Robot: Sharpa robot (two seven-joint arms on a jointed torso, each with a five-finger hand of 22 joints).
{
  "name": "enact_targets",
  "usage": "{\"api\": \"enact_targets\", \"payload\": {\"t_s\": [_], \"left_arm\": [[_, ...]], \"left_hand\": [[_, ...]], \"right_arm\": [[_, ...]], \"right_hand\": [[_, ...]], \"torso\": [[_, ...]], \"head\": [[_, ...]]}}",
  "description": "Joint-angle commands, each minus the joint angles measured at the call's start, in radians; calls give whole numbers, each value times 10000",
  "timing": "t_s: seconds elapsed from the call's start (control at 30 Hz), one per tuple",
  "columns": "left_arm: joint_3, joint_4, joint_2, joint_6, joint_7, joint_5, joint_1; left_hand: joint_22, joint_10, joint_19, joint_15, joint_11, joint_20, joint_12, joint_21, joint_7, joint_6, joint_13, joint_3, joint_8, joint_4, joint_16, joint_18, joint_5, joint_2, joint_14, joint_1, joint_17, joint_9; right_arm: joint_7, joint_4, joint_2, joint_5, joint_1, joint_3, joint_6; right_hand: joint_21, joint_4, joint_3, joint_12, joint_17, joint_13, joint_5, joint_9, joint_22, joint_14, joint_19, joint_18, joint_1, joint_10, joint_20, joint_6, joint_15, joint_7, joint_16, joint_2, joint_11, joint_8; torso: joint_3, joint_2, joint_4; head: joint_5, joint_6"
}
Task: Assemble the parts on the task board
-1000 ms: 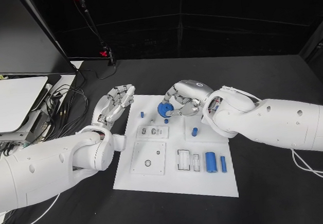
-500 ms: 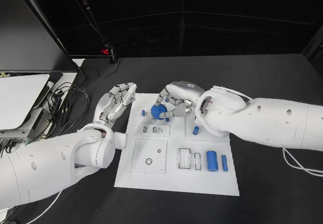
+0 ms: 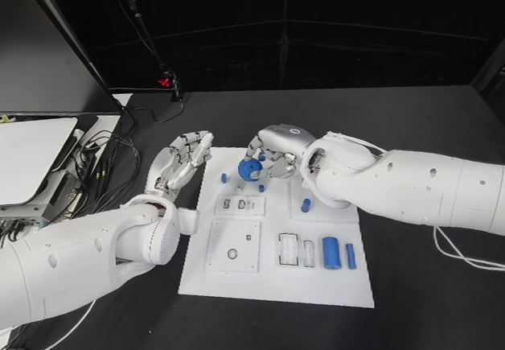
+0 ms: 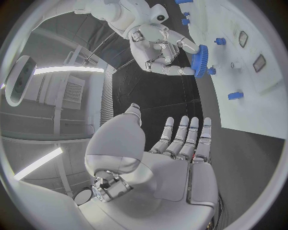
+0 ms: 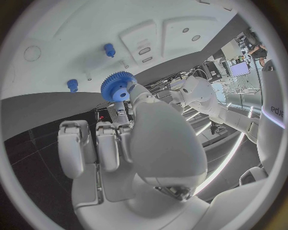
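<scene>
My right hand (image 3: pixel 274 153) holds a blue gear (image 3: pixel 250 169) in its fingertips over the far part of the white task board (image 3: pixel 272 282); the gear (image 5: pixel 117 86) shows in the right wrist view and the gear (image 4: pixel 200 60) again in the left wrist view. My left hand (image 3: pixel 180 158) is open, fingers straight, at the board's far left corner, holding nothing. A small blue peg (image 3: pixel 223 177) stands on the board just left of the gear. Another blue peg (image 3: pixel 305 205), a large blue cylinder (image 3: pixel 330 252) and a thin blue bar (image 3: pixel 350 255) lie further toward me.
Recessed white plates (image 3: pixel 232 246) and slots (image 3: pixel 288 249) sit in the board's middle. A white box (image 3: pixel 14 159) and tangled cables (image 3: pixel 101 165) lie at the table's left. A dark monitor (image 3: pixel 23 58) stands at the far left.
The right hand with the gear has shifted slightly left along the board's far part. The left hand has barely moved.
</scene>
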Motion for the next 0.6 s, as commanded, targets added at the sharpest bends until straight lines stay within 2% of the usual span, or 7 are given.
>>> {"api": "enact_targets", "payload": {"t_s": [0.03,0.33,0.6], "left_arm": [[8,13,5,89,2705,-65,15],[8,21,6,91,2703,-65,15],[8,13,19,98,2702,-65,15]], "left_hand": [[9,47,-75,38,8,1,56,64,1607,25,-14,-66,46,19,55,114,43,40,-19,70,-17,-18],[10,46,-80,39,8,1,61,66,1607,25,-19,-76,49,19,61,113,47,46,-21,75,-25,-24],[10,46,-80,39,8,1,61,66,1607,25,-19,-76,49,19,61,113,47,46,-21,75,-25,-24]], "right_arm": [[-15,-285,173,-255,18,11,20],[-66,-1094,662,-342,11,11,170],[-198,-1570,943,-402,-9,11,421]], "right_hand": [[33,-46,37,26,2634,2632,33,157,2635,1038,1055,-73,172,1058,-56,1051,-24,-369,25,217,-7,46],[33,-75,46,26,2634,2632,19,152,2635,1038,1055,-73,187,1058,-53,1052,-19,-361,25,227,-2,17],[33,-100,52,26,2634,2632,0,146,2635,1038,1055,-73,195,1058,-49,1048,-13,-350,25,238,6,-17]], "torso": [[0,5,5],[1,5,-3],[-2,4,0]], "head": [[-7,6],[-3,-1],[0,-1]]}}
